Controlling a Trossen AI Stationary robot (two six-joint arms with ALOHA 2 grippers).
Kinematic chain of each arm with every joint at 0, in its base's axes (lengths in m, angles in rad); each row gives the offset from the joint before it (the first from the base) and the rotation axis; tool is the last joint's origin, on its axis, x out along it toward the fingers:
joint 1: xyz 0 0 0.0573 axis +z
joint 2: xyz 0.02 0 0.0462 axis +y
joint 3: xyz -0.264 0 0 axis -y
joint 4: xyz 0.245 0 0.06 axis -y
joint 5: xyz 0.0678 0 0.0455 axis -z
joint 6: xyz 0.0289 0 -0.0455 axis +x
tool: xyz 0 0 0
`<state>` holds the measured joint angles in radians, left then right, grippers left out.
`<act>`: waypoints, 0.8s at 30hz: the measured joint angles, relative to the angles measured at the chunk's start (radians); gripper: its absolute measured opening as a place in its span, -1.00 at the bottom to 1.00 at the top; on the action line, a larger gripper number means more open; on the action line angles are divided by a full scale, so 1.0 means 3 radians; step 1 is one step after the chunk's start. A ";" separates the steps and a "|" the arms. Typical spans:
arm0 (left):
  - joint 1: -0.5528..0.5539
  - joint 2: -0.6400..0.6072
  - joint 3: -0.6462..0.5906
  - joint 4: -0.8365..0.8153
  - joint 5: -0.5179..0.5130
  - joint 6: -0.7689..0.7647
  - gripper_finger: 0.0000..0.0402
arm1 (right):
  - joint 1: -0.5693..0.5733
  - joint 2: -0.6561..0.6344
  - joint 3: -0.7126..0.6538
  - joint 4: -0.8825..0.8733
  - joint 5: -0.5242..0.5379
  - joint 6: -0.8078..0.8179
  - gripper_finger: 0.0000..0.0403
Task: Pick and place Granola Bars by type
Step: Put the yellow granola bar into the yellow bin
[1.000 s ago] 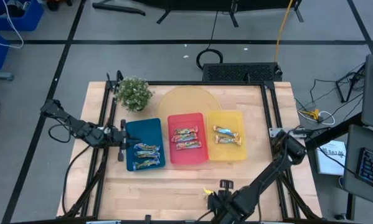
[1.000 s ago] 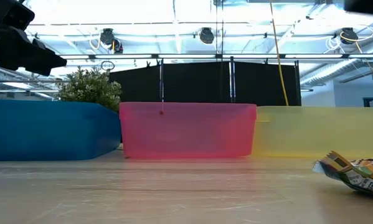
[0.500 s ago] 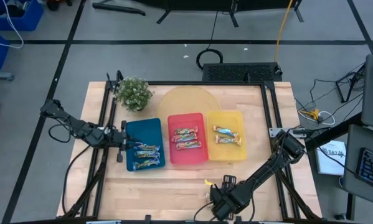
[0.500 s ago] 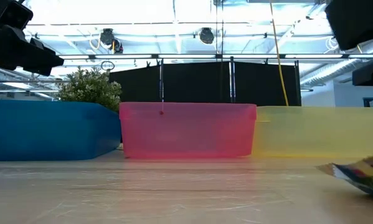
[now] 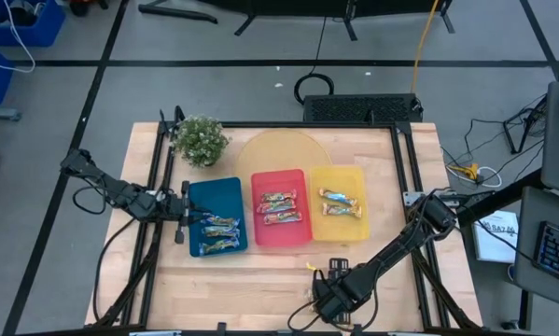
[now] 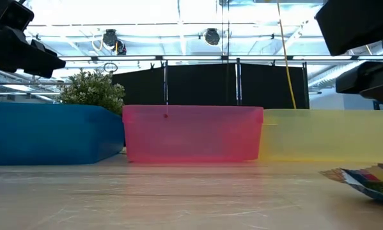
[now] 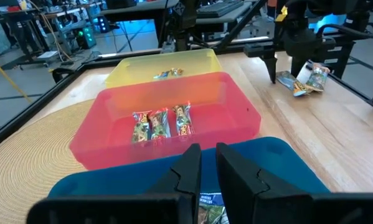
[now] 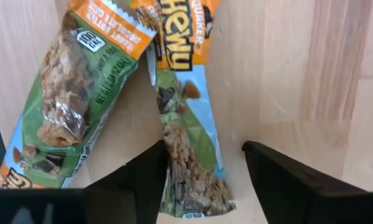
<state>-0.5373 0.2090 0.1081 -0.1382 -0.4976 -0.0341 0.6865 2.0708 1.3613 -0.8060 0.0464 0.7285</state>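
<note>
A: Jaws first. In the right wrist view the right gripper (image 8: 202, 165) stands open, its two dark fingers (image 8: 146, 177) spread over the pale wooden table (image 8: 286, 74). Between them lies one orange-and-green wrapped granola bar (image 8: 183, 134), not pinched. A second green-wrapped granola bar (image 8: 71, 102) lies just beside it, their orange ends overlapping.

B: And the left one?

A: In the left wrist view the left gripper (image 7: 206, 167) has its fingers nearly together with a thin slit between, nothing in them. It hangs over the blue plastic tray (image 7: 279, 158). Ahead sits the red plastic tray (image 7: 236, 109) with three multicoloured bars (image 7: 161, 123) side by side, then the yellow plastic tray (image 7: 192, 62) with bars (image 7: 167, 73) inside. The right arm stands over the loose bars on the table.

B: From above?

A: The high view shows the three trays in a row, blue, red, yellow. The blue one holds blue-silver bars (image 5: 219, 233). The left gripper sits at the blue tray's left edge. The right gripper is at the table's front edge, below the yellow tray. A small leafy potted plant (image 5: 201, 140) stands at the back left, beside a round woven mat (image 5: 279, 154).

B: Low view?

A: The three tray walls, the plant behind the blue one, and a loose bar lying on the table at the right edge.
</note>
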 joint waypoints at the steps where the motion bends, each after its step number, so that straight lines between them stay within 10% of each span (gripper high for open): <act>1: 0.0000 -0.0001 0.0000 -0.0001 0.0000 0.0000 -0.71 | 0.0000 0.0000 0.0000 0.0024 0.0003 -0.0018 0.00; 15: 0.0000 0.0001 0.0000 0.0001 -0.0003 0.0017 -0.71 | -0.0261 -0.0450 -0.0040 0.0004 0.0186 -0.0202 -0.69; 24: 0.0000 0.0001 -0.0001 0.0000 -0.0005 0.0019 -0.71 | -0.0492 -0.1350 -0.0021 0.0270 0.0324 -0.0635 -0.74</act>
<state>-0.5373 0.2092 0.1079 -0.1383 -0.4992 -0.0284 0.5389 1.6657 1.3549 -0.7250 0.1434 0.5379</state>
